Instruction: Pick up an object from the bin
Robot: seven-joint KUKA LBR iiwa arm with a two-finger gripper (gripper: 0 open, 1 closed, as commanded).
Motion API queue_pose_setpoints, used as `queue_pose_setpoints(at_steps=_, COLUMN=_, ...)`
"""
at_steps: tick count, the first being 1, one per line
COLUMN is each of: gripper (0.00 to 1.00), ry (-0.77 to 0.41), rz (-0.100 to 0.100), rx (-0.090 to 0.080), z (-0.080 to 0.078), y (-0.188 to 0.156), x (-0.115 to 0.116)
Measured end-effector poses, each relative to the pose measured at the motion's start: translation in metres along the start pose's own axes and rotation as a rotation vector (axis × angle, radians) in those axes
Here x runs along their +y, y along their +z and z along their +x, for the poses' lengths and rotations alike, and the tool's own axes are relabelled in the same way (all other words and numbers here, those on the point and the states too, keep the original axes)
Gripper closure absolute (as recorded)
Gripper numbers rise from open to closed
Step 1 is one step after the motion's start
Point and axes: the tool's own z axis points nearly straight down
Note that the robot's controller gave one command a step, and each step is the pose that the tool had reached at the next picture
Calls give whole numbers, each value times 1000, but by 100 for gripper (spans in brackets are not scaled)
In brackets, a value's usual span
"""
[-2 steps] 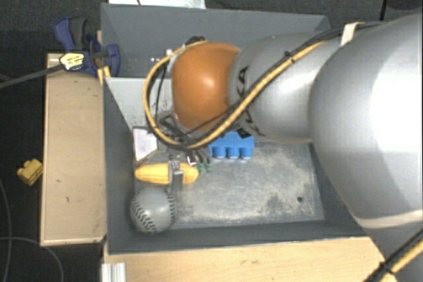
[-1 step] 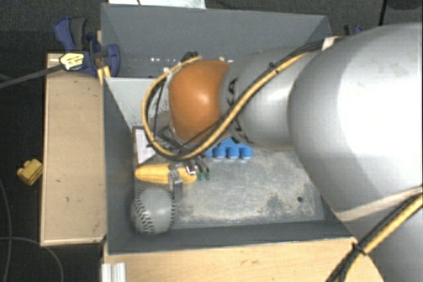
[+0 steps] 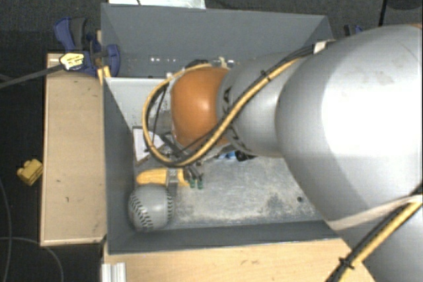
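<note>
My gripper [image 3: 191,178] reaches down from under the arm's wrist at the bin's left side, low over the floor. A yellow elongated thing [image 3: 153,176] lies right beside it on its left, touching or nearly touching its tip. Just in front of that, in the bin's near left corner, rests a grey rounded thing [image 3: 150,209] with a ribbed face. A white flat piece [image 3: 139,142] leans by the left wall behind the gripper, partly hidden by cables.
A small blue thing [image 3: 230,156] peeks out under the arm near the middle of the bin. The arm and its orange cover hide the bin's back and right. Bare floor stretches right of the gripper along the near wall.
</note>
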Motion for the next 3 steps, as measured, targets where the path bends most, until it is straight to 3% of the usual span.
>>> queue_pose_setpoints(at_steps=3, gripper=100, ry=3, rz=-4, rx=-2, z=0, y=-9, x=-1)
